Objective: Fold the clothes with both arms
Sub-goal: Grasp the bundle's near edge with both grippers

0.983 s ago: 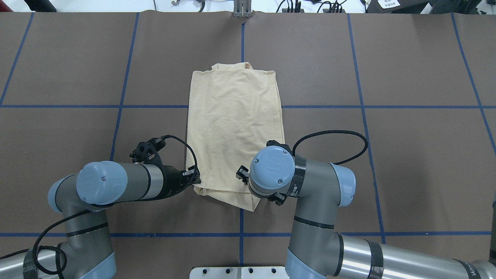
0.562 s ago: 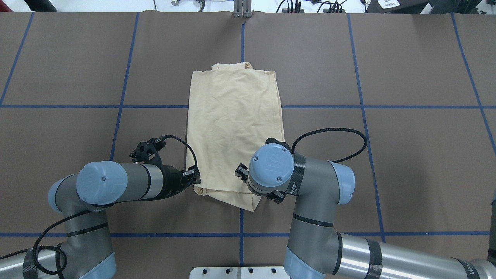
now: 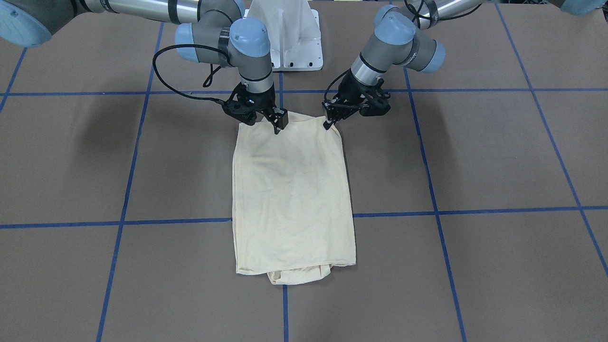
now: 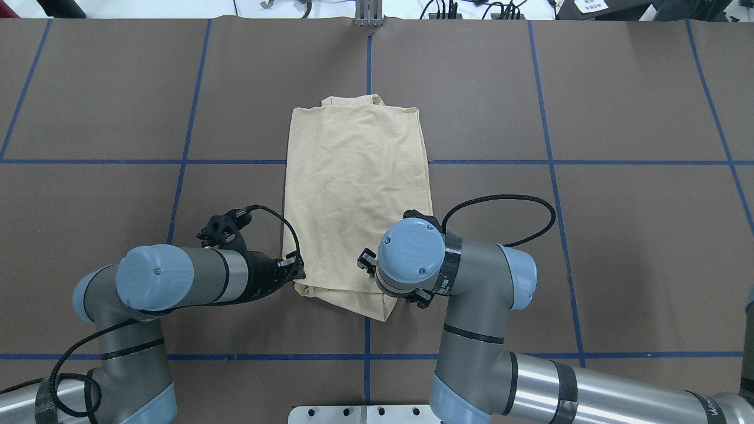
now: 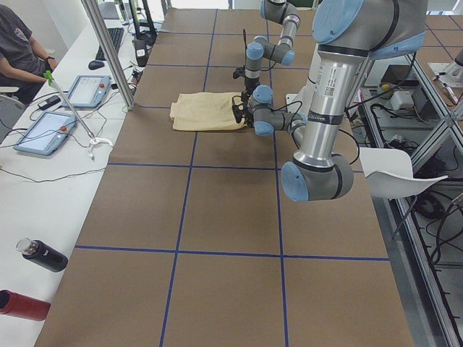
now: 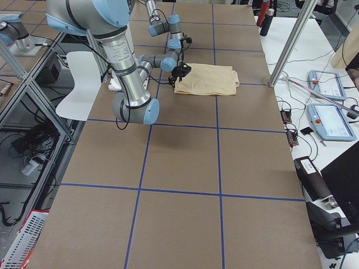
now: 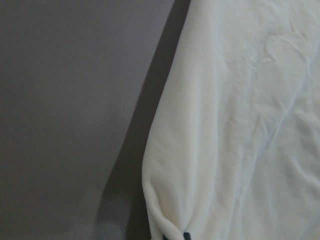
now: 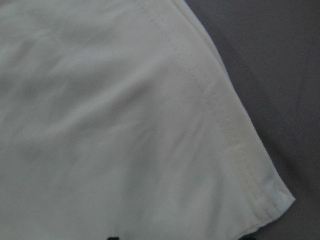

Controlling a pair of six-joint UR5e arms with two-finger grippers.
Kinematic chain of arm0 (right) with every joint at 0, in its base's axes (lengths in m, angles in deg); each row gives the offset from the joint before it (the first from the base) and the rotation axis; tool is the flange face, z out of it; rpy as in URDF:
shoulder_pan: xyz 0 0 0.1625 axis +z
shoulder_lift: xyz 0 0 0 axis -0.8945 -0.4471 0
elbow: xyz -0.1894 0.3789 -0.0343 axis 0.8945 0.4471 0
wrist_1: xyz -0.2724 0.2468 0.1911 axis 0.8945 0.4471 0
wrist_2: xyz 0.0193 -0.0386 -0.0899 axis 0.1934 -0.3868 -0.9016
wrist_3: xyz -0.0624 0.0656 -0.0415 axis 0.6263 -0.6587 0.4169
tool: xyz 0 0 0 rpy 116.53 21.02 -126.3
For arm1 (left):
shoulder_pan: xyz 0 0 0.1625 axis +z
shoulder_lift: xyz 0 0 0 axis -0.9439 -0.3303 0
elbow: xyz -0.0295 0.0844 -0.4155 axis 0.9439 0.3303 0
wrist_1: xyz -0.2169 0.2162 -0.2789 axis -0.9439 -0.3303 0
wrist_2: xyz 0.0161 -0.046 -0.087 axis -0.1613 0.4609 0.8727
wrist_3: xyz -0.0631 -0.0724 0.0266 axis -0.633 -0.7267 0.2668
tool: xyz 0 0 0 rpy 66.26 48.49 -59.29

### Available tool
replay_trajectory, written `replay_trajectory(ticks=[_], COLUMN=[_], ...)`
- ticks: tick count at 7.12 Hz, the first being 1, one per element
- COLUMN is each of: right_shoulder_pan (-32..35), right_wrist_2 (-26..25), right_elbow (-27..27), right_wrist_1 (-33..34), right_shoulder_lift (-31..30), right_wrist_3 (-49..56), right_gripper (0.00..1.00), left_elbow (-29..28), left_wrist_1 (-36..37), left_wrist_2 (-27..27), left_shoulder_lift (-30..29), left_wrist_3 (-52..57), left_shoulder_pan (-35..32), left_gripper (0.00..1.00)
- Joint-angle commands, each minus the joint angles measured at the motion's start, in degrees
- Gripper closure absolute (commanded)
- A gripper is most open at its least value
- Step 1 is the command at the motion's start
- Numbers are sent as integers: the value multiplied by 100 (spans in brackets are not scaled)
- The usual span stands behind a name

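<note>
Overhead exterior is showing the shirt (image 4: 356, 200) lying folded into a tall rectangle in the middle of the table (image 4: 618, 253), with only plain cream cloth facing up. A lower layer is poking out at its far end.

A black band (image 4: 450, 271) on the right arm's wrist is carrying pale lettering, and a white sticker (image 5: 334, 76) on the left arm's silver tube is showing dark print. Both are too small to read.

The table is wearing a brown cover crossed by blue tape (image 4: 589, 162) in a grid. The white base (image 3: 289, 42) is standing at the robot's edge. In the exterior left view a white bench is running along the table's far side, with two pendants (image 5: 79, 90), a black bottle (image 5: 43, 255) and a red bottle (image 5: 22, 303) lying on it. A person (image 5: 18, 50) is sitting there, cut off by the frame. A white panel of the robot's stand is showing behind the arms.

The left gripper (image 3: 327, 124) is pinching the shirt's near corner on its own side, and its wrist view is showing the cloth bunching at one dark fingertip. The right gripper (image 3: 263, 122) is hovering low over the other near corner with its fingers spread, one tip touching the cloth. From overhead that gripper is hiding under its own wrist joint. The right wrist view is showing the stitched hem and corner lying flat, with only a sliver of black at the bottom edge.
</note>
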Motion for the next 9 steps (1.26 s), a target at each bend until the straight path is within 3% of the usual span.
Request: replay_trajectory(ticks=[1, 2, 4, 5, 6, 9], right_shoulder_pan=[0, 0, -9, 0, -9, 0], right_wrist_2=[0, 9, 0, 0, -9, 0], right_elbow=[20, 11, -6, -24, -15, -15], right_wrist_1=[-7, -7, 2, -7, -7, 2], right_shoulder_lift=[7, 7, 16, 42, 68, 77], right_wrist_3=[29, 29, 38, 29, 21, -40], right_gripper=[14, 19, 72, 92, 100, 100], left_elbow=[9, 9, 9, 9, 9, 0], left_wrist_1=[0, 0, 0, 0, 0, 0], left_wrist_2=[0, 0, 0, 0, 0, 0], left_shoulder_lift=[0, 0, 0, 0, 0, 0], left_wrist_3=[0, 0, 0, 0, 0, 0], left_shoulder_pan=[-6, -6, 3, -6, -6, 3], left_gripper=[100, 100, 100, 100, 100, 100])
